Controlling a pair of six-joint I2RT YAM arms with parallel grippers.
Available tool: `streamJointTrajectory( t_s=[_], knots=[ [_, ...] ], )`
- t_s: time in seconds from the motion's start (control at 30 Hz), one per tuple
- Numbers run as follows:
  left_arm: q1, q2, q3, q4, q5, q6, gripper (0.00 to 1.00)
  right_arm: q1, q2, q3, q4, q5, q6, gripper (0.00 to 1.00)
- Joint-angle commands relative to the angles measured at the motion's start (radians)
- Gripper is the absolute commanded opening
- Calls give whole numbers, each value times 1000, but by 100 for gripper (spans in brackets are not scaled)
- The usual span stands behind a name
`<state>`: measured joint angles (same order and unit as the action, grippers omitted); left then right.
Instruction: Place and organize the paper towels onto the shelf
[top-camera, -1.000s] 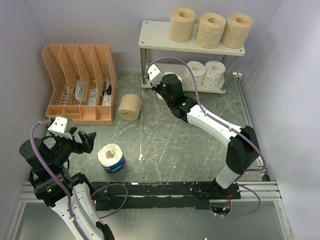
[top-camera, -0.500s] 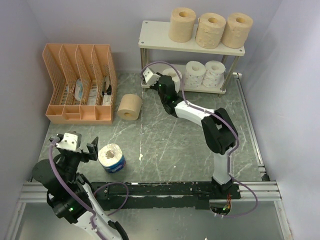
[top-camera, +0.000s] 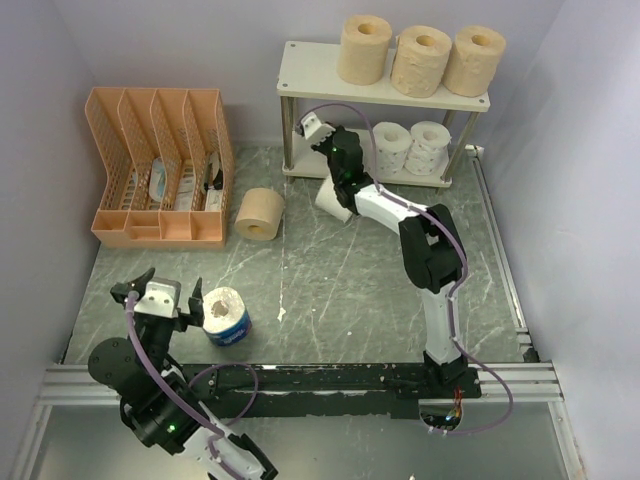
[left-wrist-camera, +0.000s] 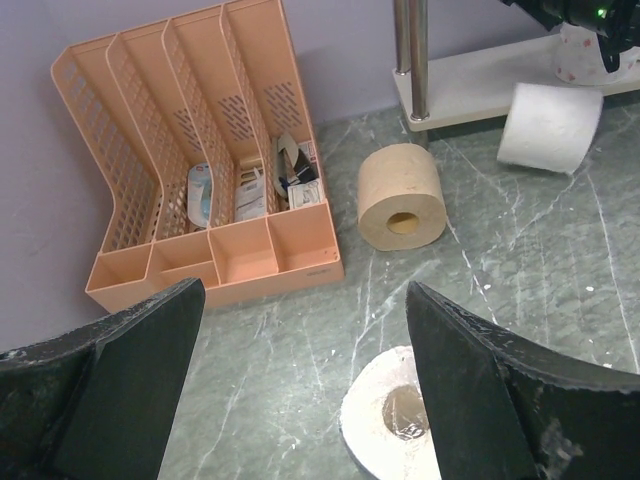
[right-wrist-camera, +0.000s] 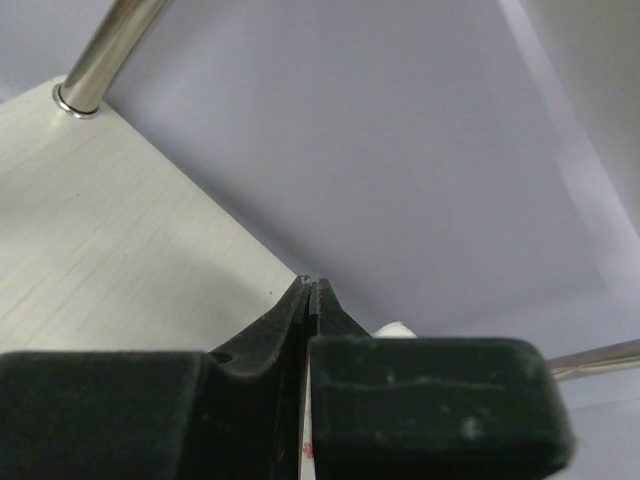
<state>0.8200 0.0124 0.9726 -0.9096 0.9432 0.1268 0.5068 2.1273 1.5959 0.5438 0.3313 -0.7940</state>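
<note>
The shelf holds three tan rolls on its top board and two white rolls on its lower board. My right gripper is shut and empty, reaching over the left of the lower board. A white roll lies tilted against the shelf's front edge, below that arm; it also shows in the left wrist view. A tan roll lies on the table. My left gripper is wide open just left of the upright blue-wrapped roll, which stands by the right finger.
The orange mesh file organizer with papers stands at the back left, also in the left wrist view. A silver shelf post is near the tan roll. Purple-grey walls close in on three sides.
My left arm moved only a little, turning its open gripper beside the blue-wrapped roll. My right gripper reached further into the lower tier, and a white roll now lies at the shelf's front edge.
</note>
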Motion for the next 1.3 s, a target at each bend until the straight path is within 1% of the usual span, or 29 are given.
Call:
streamJointTrajectory(
  t_s=[0.0,0.07,0.13,0.17,0.2,0.23,0.27,0.3,0.33,0.37,0.4,0.43,0.47,0.53,0.6,0.67,0.7,0.73,0.8,0.9,1.0,1.13,1.27],
  knots=[
    [30,6,0,15,23,8,94,-7,37,22,39,-26,-7,0],
    [39,8,0,14,25,9,94,-7,22,21,19,18,9,0],
    [47,12,1,14,26,11,94,37,-48,-11,-19,110,90,0],
    [48,21,1,13,26,13,93,66,-117,-46,-42,161,166,17],
    [48,27,3,10,26,15,93,96,-199,-92,-90,195,263,39],
    [47,34,4,9,25,16,94,118,-324,-145,-159,190,400,72],
    [48,40,4,8,25,16,94,132,-416,-212,-224,152,560,96],
    [48,46,5,5,25,17,93,135,-506,-292,-268,82,708,100],
    [47,53,7,4,27,19,94,134,-593,-385,-272,16,858,100],
    [44,61,8,2,28,21,94,133,-670,-528,-251,-51,981,100],
    [39,67,9,0,30,23,94,132,-737,-635,-203,-125,1075,100],
    [32,74,9,0,30,24,94,136,-797,-733,-174,-168,1174,100],
    [22,81,11,0,29,25,94,142,-844,-812,-154,-193,1311,100],
    [5,95,11,-2,28,27,94,158,-920,-917,-188,-178,1486,100],
    [-12,105,11,-5,28,28,94,200,-975,-996,-203,-121,1593,100],
    [-26,109,12,-7,28,31,94,242,-1000,-1057,-210,-35,1664,100],
    [-32,106,12,-6,28,31,94,248,-1003,-1073,-209,-28,1711,100],
    [-36,102,12,-7,26,30,94,248,-1004,-1099,-184,-22,1763,100],
    [-45,92,12,-5,22,28,94,247,-994,-1168,-60,-40,1854,100],
    [-66,88,12,-3,17,25,94,237,-927,-1207,107,-75,1944,100],
    [-91,106,12,-2,8,21,94,232,-846,-1175,184,-97,1986,99],
    [-121,129,12,3,-4,13,94,227,-758,-1108,184,-81,1962,97],
    [-125,120,11,5,0,11,94,217,-651,-1033,176,-64,1915,92]
  ],
)
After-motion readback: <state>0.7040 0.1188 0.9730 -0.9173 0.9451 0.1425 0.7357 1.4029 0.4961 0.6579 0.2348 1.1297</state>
